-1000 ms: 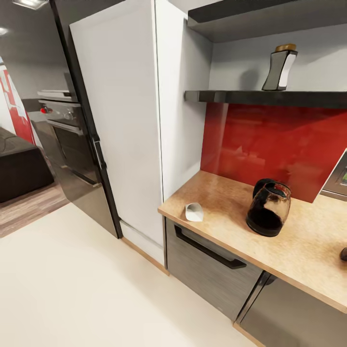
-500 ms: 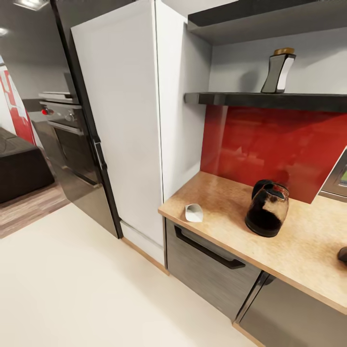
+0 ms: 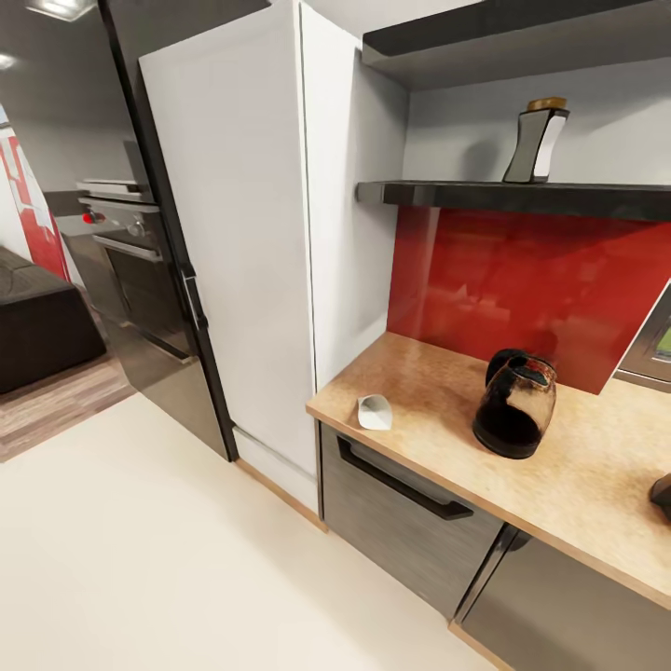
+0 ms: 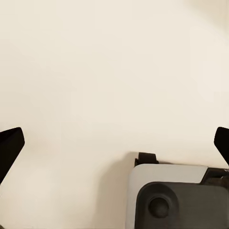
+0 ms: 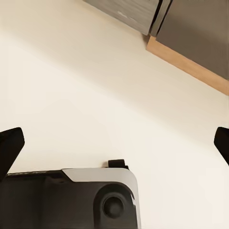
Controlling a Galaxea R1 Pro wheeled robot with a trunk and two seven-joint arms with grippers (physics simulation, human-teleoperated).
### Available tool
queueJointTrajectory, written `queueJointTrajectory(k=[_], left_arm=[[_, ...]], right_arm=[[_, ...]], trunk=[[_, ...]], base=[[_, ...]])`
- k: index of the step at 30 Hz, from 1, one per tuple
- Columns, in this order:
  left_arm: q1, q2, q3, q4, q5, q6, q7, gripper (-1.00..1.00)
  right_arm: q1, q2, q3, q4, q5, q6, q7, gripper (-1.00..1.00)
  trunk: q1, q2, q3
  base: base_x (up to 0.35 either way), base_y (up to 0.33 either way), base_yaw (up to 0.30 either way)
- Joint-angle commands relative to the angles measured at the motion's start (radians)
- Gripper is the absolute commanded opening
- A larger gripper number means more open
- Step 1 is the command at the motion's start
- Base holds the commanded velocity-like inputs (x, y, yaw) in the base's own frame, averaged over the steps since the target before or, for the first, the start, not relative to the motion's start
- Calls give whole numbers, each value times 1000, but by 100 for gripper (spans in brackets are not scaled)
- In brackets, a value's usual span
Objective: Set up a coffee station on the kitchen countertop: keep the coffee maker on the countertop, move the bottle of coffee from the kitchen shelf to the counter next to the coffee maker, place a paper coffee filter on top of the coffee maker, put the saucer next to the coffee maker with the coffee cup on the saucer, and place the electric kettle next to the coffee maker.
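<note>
The bottle of coffee, dark with a tan cap, stands on the black kitchen shelf above a red backsplash. Below it, the dark glass electric kettle sits on the wooden kitchen countertop. The white paper coffee filter lies near that top's front left corner. The coffee maker, saucer and coffee cup are out of view. My left gripper and right gripper are both open and hold nothing, hanging over the cream floor beside the robot's base.
A microwave stands at the wooden top's right end, with a small dark object at the picture's edge. A tall white cabinet rises left of the top, then a built-in oven. Grey drawer fronts sit below. Open cream floor lies ahead.
The whole head picture has shifted slightly, so the camera has moved a little. None of the things on the shelf or the wooden top has moved.
</note>
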Motion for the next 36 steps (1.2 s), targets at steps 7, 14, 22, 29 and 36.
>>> queueJointTrajectory(k=[7,14,22,29,36], left_arm=[[-1,0,5,1,-7,-4,0,100],[-1,0,5,1,-7,-4,0,100],[-1,0,5,1,-7,-4,0,100],[-1,1,5,1,-7,-4,1,100],[-1,0,5,1,-7,-4,1,100]], right_arm=[[0,-1,-1,0,1,-4,-1,100],[0,-1,-1,0,1,-4,-1,100],[0,-1,-1,0,1,-4,-2,100],[0,-1,-1,0,0,-4,-1,100],[0,-1,-1,-1,-1,-4,0,100]], trunk=[[1,-2,-2],[1,-2,-2],[1,-2,-2],[1,-2,-2],[1,-2,-2]], base=[[0,0,0],[0,0,0],[0,0,0],[0,0,0],[0,0,0]])
